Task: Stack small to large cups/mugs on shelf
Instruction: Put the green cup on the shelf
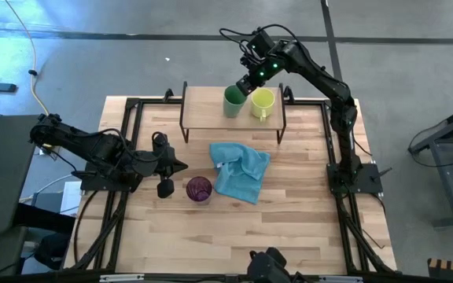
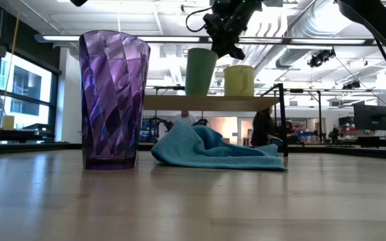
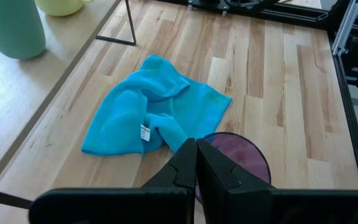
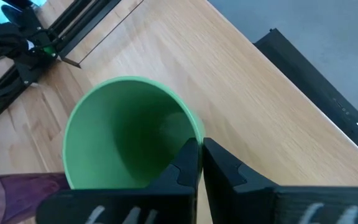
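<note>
**Green cup and mug on the shelf, purple tumbler on the table**

Purple tumbler (image 2: 114,100) stands closest to the low camera, upright on the wooden tabletop (image 1: 289,228), its faceted translucent wall filling much of that view's left side. From above it sits just beside the near corner of the light blue cloth (image 1: 241,170), which lies crumpled in the middle of the table.

At the tools: the right gripper (image 1: 244,84) reaches over the far edge of the table and hangs at the rim of the green cup (image 1: 233,102). Its wrist camera looks straight down into the cup's open mouth, with the two dark fingers pressed together at the rim on the camera's side; I cannot tell whether they pinch the wall or merely touch it. The green cup stands slightly tilted on the shelf (image 1: 203,110), and the yellow-green mug (image 1: 262,103) stands just beside it on the same light wood top, apart from it.

The left gripper (image 1: 181,166) hangs well above the table on the left side, fingers clenched with nothing between them, pointing toward the cloth. The tumbler lies just beside its tip, with the cloth beyond.
</note>
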Controlling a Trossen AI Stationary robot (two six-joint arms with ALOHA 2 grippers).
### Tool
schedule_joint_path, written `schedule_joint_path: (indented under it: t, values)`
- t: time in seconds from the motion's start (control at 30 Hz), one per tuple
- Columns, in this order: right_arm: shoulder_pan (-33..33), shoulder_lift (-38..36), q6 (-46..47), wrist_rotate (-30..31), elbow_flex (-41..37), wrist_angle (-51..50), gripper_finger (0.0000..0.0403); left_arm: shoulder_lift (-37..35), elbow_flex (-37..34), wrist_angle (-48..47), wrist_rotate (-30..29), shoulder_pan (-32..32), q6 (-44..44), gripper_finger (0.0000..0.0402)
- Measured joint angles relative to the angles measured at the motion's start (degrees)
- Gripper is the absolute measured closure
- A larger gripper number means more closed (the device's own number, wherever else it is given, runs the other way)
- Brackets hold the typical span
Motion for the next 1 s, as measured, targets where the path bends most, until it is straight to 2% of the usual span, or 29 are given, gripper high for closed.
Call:
schedule_joint_path:
  t: [0.33,0.6,1.0]
  values:
    - [0.0,0.0,0.0,-0.48,0.0,0.03,0.0401,0.01,0.0,0.0,0.0,0.01,0.0,0.0401]
    - [0.0,0.0,0.2,-0.5,0.0,0.11,0.0373,0.01,0.01,0.0,0.0,0.01,0.0,0.0401]
    - [0.0,0.0,0.35,-0.49,-0.04,0.16,0.037,0.0,0.02,0.0,0.0,0.0,-0.02,0.0401]
